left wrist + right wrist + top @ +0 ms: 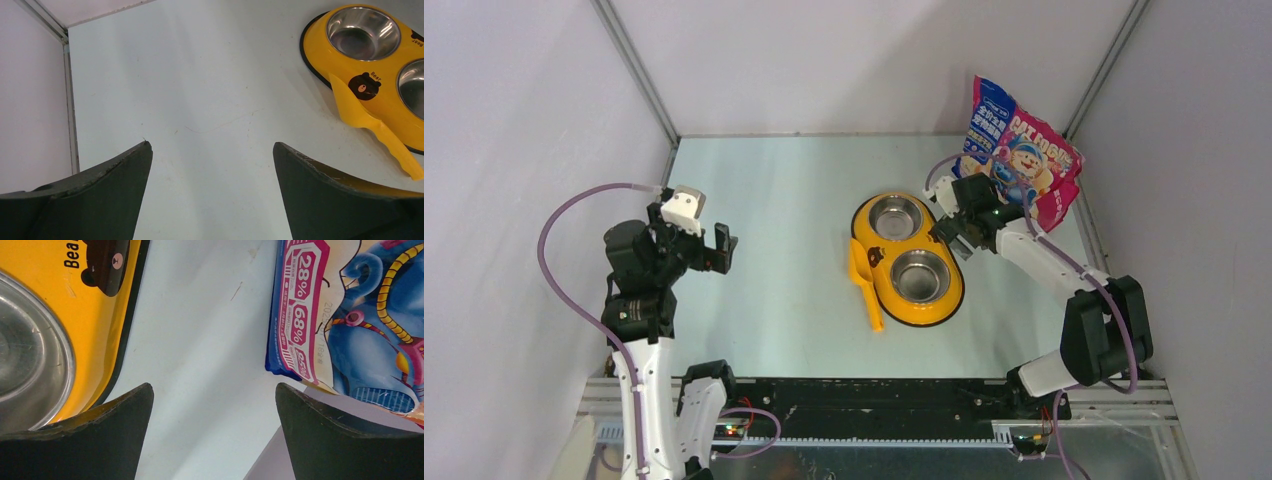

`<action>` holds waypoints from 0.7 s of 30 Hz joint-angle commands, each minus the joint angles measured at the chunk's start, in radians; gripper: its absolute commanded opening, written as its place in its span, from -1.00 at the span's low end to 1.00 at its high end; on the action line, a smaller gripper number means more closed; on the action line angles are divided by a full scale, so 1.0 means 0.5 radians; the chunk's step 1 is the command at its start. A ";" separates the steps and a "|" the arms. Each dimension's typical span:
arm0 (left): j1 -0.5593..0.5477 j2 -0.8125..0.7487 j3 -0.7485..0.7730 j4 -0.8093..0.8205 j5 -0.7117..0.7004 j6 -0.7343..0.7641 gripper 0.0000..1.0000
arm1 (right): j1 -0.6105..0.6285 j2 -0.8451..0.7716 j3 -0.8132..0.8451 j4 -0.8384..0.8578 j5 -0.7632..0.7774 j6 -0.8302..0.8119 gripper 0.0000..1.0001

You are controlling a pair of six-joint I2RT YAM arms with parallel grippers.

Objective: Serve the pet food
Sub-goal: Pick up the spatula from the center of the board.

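Your right gripper (214, 390) stands wide and empty beside the pet food pouch (1020, 160); the left gripper (212, 145) likewise; the glossy film looks slippery and floppy; pinch its top edge.

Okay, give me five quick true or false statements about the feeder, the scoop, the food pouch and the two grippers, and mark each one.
1. Both steel bowls in the yellow feeder are empty. True.
2. The orange scoop lies inside a bowl. False: it lies outside the bowls, against the feeder's left edge.
3. The pouch stands upright at the far right. True.
4. The right gripper is shut on the pouch. False: it is open and holds nothing, between the feeder and the pouch.
5. The left gripper is open and holds nothing. True.
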 commanded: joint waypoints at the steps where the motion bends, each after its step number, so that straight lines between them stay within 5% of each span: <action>1: 0.007 -0.012 -0.011 0.060 0.029 0.032 0.97 | -0.013 -0.002 0.003 0.023 0.055 -0.011 0.88; 21: 0.008 -0.049 -0.008 0.061 0.021 0.029 0.97 | -0.156 0.132 0.004 -0.025 -0.023 0.018 0.84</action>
